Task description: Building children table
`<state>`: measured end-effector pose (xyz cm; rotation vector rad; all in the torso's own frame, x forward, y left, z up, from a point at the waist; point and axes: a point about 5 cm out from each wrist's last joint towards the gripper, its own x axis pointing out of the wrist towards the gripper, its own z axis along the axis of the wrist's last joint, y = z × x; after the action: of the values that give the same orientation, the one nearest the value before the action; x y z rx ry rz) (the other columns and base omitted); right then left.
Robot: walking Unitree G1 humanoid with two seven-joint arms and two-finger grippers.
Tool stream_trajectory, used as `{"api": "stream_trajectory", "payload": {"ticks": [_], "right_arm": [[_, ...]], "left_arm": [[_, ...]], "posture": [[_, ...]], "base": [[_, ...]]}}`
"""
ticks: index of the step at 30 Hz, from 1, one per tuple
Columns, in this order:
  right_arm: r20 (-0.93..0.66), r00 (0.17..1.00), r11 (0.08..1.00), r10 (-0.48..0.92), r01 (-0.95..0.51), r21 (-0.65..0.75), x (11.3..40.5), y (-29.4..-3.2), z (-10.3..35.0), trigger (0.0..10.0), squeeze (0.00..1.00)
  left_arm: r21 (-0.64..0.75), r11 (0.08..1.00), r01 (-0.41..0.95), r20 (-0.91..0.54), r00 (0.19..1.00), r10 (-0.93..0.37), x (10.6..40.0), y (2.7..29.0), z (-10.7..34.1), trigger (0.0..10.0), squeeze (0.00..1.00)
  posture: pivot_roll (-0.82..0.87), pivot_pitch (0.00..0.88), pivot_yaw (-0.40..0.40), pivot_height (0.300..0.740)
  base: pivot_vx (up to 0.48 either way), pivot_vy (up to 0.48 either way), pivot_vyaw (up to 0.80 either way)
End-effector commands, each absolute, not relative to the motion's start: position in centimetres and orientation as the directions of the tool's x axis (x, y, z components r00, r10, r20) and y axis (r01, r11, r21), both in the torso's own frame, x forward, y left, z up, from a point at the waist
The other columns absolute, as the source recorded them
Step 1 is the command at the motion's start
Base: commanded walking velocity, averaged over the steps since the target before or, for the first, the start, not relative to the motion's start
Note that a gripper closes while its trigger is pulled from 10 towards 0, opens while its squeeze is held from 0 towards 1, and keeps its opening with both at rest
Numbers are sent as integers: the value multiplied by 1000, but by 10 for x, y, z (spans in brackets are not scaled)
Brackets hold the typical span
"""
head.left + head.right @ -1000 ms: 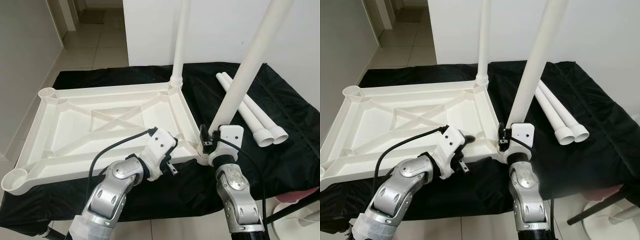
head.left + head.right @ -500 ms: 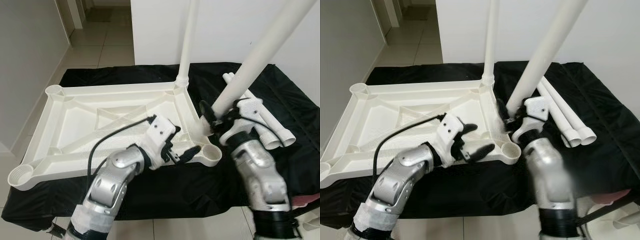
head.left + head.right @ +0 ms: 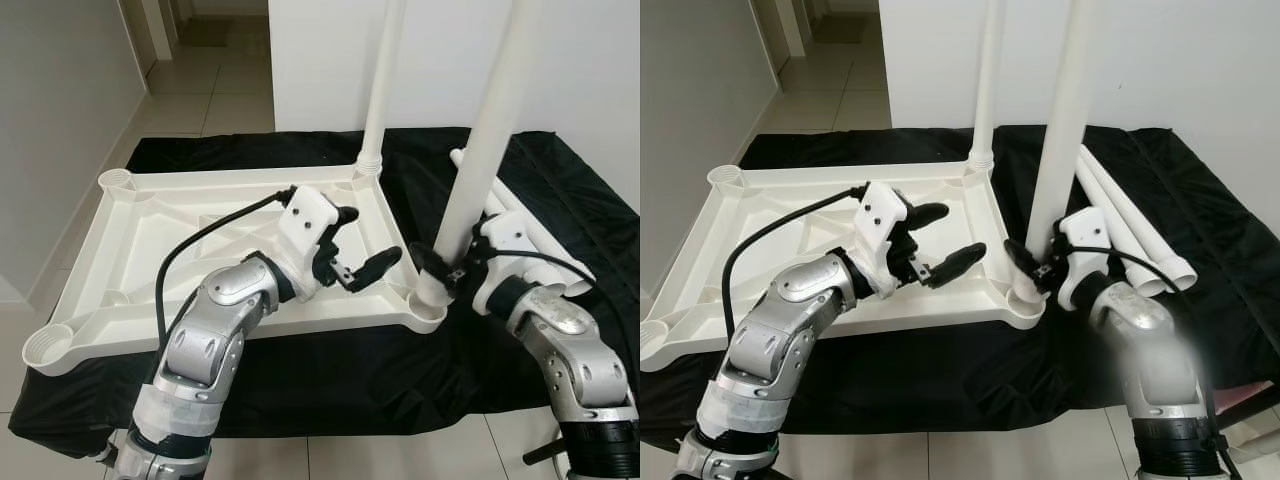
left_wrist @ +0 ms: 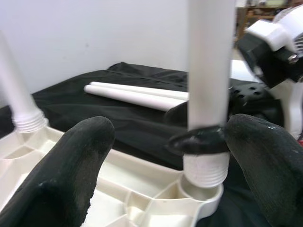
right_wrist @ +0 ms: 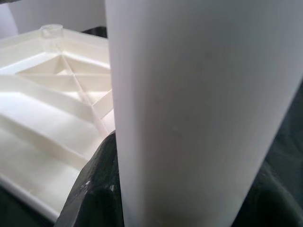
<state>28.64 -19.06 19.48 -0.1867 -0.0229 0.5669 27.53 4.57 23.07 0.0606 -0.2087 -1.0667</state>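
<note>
The white table top (image 3: 200, 250) lies upside down on a black cloth. One white leg (image 3: 382, 80) stands in its far right corner socket. A second leg (image 3: 490, 120) stands upright with its threaded end (image 4: 204, 170) in the mouth of the near right corner socket (image 3: 428, 312). My right gripper (image 3: 447, 270) is shut on this leg just above the thread. My left gripper (image 3: 370, 235) hovers open over the table top's right side, fingers (image 4: 71, 156) pointing at the held leg from a short way off. The right wrist view shows the leg (image 5: 203, 109) close up.
Two loose legs (image 3: 1130, 225) lie on the cloth behind my right arm. Open sockets sit at the far left corner (image 3: 118, 180) and the near left corner (image 3: 45, 345). A white wall stands close behind and tiled floor runs off at the far left. The cloth's front edge (image 3: 330, 425) is near.
My right gripper swung the tilted leg upright onto the near right socket. My left gripper lifted off the table top's front rim, stayed open, and moved toward the leg. The camera shifted too.
</note>
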Motion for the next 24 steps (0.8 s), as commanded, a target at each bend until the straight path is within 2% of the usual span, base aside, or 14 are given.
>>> {"api": "stream_trajectory", "payload": {"ticks": [1,6,16,24], "right_arm": [[-46,828,809,559,-557,-187,286,-192,197,10000,0],[-117,778,751,617,-627,-208,286,-192,195,10000,0],[-185,679,642,710,-733,-225,286,-181,196,10000,0],[-205,628,583,751,-776,-240,287,-176,200,10000,0]], "left_arm": [[150,500,853,164,477,-863,275,46,239,10000,0],[98,407,908,227,378,-898,268,34,262,10000,0],[88,301,950,225,276,-935,267,16,279,10000,0],[44,306,951,180,294,-939,274,2,277,10000,0]], "posture": [[-50,0,-8,740],[-39,0,-10,740],[-38,11,-5,740],[-40,14,5,740]], "base": [[0,0,0],[0,0,0],[0,0,0],[0,0,0]]}}
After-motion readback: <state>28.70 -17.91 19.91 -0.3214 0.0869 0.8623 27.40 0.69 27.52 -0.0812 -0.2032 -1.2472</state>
